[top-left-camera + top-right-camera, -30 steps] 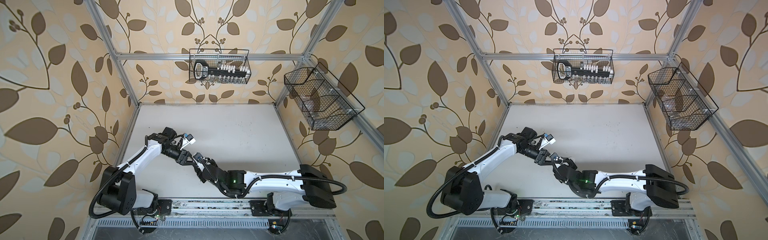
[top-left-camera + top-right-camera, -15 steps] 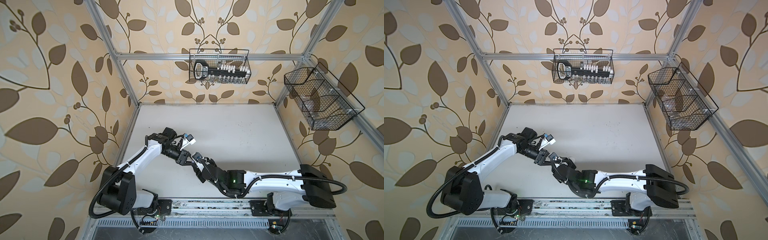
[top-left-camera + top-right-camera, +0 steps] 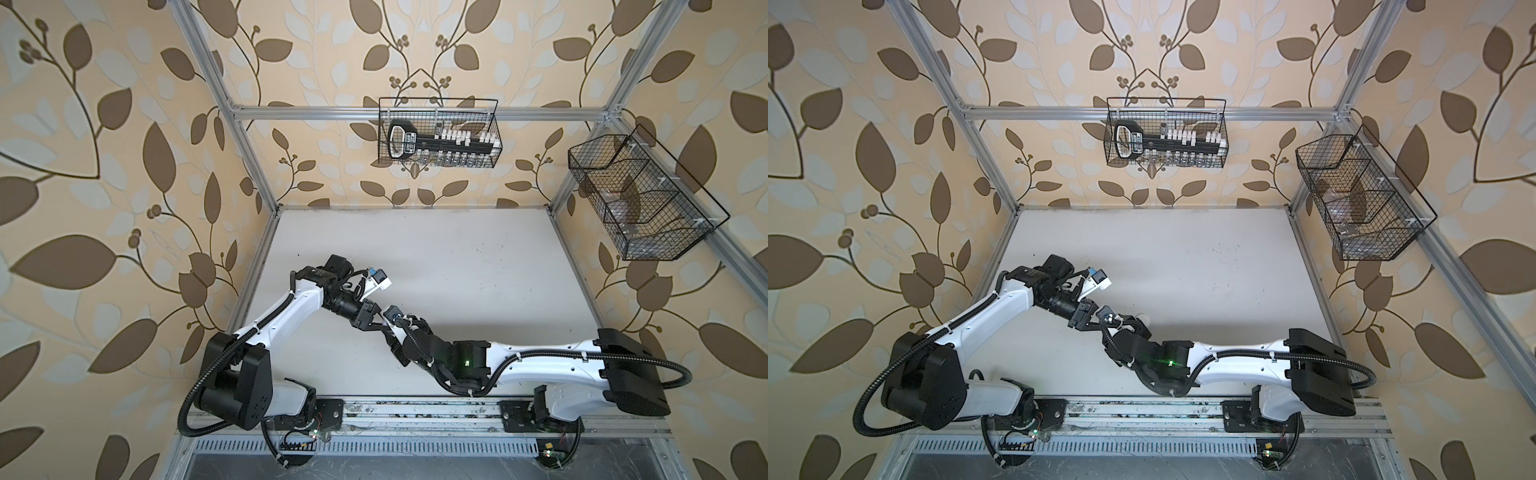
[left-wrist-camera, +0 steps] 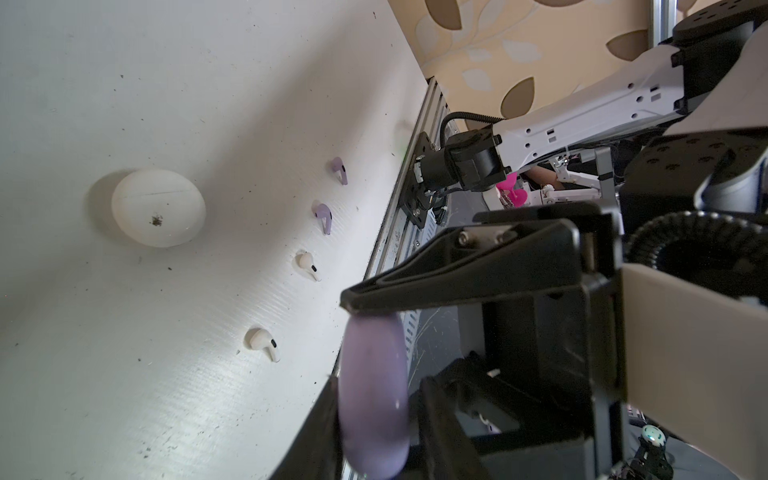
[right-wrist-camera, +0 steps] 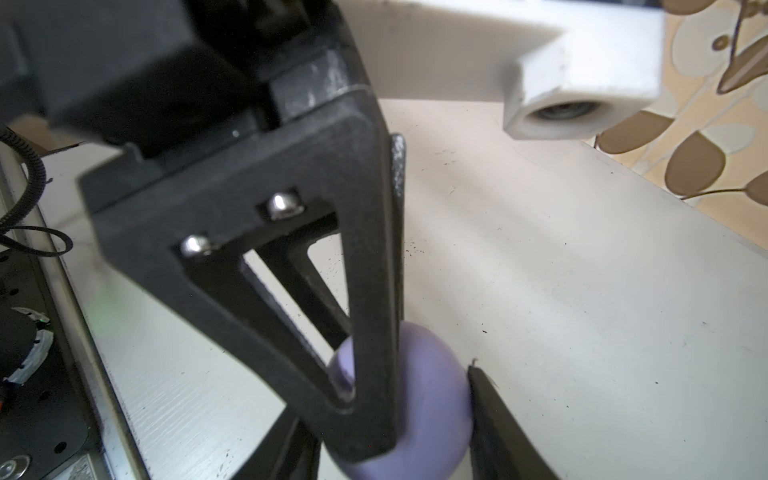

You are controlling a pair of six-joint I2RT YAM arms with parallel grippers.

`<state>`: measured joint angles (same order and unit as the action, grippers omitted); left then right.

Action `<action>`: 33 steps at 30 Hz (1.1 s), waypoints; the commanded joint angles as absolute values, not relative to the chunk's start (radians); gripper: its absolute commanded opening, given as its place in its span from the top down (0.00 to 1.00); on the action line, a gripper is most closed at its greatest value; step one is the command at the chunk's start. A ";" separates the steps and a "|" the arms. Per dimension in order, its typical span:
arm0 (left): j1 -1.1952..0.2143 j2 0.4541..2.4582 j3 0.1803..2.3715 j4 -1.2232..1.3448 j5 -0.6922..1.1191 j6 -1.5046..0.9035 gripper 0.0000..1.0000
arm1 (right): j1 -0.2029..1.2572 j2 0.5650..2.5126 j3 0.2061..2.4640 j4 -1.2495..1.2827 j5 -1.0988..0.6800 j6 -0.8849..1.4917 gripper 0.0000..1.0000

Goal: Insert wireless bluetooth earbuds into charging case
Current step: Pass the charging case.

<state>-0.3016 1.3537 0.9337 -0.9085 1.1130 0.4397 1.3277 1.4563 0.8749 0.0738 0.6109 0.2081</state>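
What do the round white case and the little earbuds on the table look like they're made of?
White case: likely matte plastic, a smooth moulded shell with a thin seam line. Earbuds: probably hard plastic, slightly glossy, two white and two lavender; too small to be sure.

- Top views: high overhead, distant, looking down; the whole counter (image 3: pixel 436 257) shows in both top views.
- Left wrist view: low over the counter, facing the front rail (image 4: pixel 434 110).
- Right wrist view: closest, facing a wall (image 5: pixel 715 54); both wrist views share the lavender case (image 4: pixel 374 399).
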 commanded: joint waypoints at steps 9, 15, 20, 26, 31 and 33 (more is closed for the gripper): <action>-0.327 1.345 0.965 -0.943 1.158 0.466 0.70 | 1.324 1.473 0.910 0.091 0.630 0.196 0.68; -0.331 1.341 0.966 -0.946 1.158 0.469 0.74 | 1.322 1.480 0.914 0.096 0.624 0.191 0.68; -0.331 1.340 0.970 -0.951 1.155 0.473 0.80 | 1.318 1.488 0.914 0.096 0.618 0.187 0.67; -0.332 1.327 0.972 -0.954 1.153 0.472 0.85 | 1.319 1.494 0.913 0.095 0.630 0.182 0.59; -0.333 1.331 0.977 -0.960 1.150 0.474 0.87 | 1.318 1.487 0.911 0.086 0.641 0.179 0.33; -0.332 1.331 0.979 -0.960 1.145 0.476 0.87 | 1.321 1.477 0.909 0.074 0.647 0.179 0.25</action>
